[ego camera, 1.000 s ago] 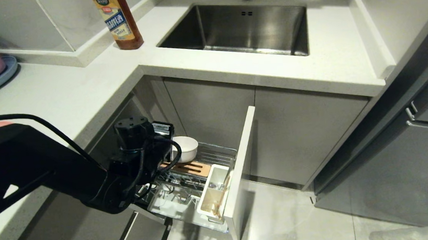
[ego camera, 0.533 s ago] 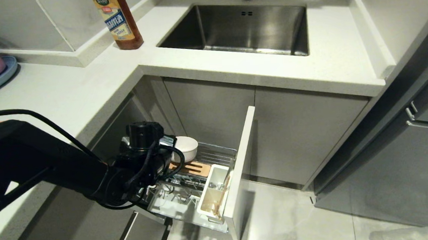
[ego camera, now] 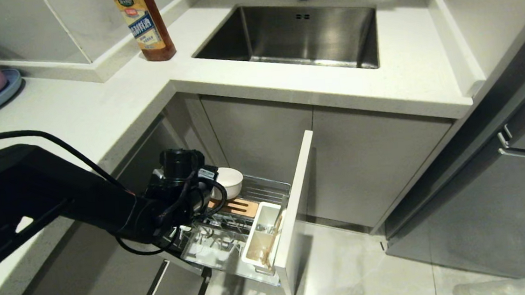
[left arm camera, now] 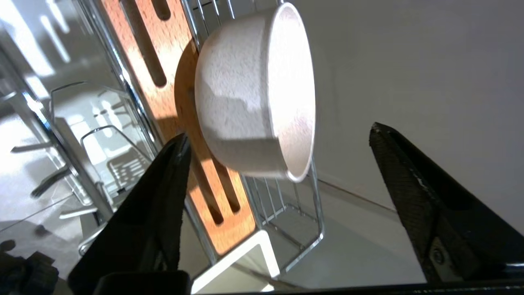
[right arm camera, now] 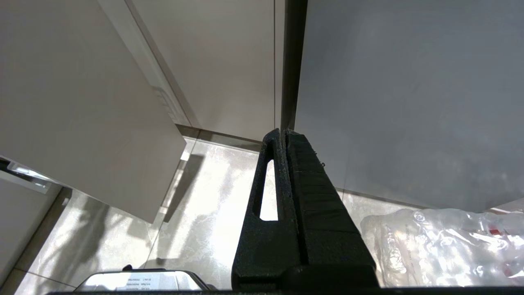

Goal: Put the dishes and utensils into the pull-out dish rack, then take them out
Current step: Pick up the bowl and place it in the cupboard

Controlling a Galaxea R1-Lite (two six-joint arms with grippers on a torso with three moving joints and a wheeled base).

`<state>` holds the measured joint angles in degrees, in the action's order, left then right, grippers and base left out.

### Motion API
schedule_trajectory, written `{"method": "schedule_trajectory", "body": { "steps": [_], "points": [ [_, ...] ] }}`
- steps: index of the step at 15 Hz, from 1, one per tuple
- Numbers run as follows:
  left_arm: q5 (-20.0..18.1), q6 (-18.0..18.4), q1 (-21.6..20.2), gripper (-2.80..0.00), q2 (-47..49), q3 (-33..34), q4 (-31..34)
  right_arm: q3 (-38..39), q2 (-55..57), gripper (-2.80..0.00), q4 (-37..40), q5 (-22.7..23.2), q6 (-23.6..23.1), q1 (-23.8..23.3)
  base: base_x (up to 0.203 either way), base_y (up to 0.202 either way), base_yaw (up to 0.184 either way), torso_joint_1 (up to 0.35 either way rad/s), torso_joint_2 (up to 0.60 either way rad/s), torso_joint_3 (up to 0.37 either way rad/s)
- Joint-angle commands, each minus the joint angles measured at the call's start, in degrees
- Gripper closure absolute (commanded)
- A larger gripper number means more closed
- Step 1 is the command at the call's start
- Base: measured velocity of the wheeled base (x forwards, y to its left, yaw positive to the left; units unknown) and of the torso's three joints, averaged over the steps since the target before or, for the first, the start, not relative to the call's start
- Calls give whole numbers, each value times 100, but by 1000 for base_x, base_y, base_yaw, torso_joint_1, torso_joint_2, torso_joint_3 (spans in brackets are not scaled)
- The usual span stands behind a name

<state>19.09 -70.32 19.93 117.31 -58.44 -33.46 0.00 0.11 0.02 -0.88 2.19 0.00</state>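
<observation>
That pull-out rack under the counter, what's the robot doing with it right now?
The robot's left claw is open at the pull-out dish rack, its fingers spread on either side of the cream-white bowl without gripping it. The bowl sits in the rack at the slotted wooden block. Chopsticks stand in the white utensil cup at the rack's front. The right claw is shut, parked over the floor, holding nothing.

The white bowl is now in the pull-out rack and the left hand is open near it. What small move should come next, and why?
Probably move the left hand on toward the bowl, then close its fingers on it. Its fingers stand wide apart and clear of the bowl, which rests on the wooden block in the rack.
</observation>
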Motion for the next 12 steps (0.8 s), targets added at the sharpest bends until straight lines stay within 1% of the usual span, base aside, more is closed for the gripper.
{"method": "schedule_trajectory", "body": {
  "steps": [1, 5, 6, 12],
  "points": [
    [8, -41, -41, -280, 248, -142, -7, 17, -2, 0, 0, 0, 0, 0, 0, 0, 0, 0, 0, 0],
    [-2, -44, -138, -280, 477, -334, -3, 9, -2, 0, -2, 0, 0, 0, 0, 0, 0, 0, 0, 0],
    [15, -44, -138, 0, 469, -353, -11, 9, -2, 0, -2, 0, 0, 0, 0, 0, 0, 0, 0, 0],
    [37, -35, -121, 0, 349, -334, 33, 9, -2, 0, -2, 0, 0, 0, 0, 0, 0, 0, 0, 0]
  ]
}}
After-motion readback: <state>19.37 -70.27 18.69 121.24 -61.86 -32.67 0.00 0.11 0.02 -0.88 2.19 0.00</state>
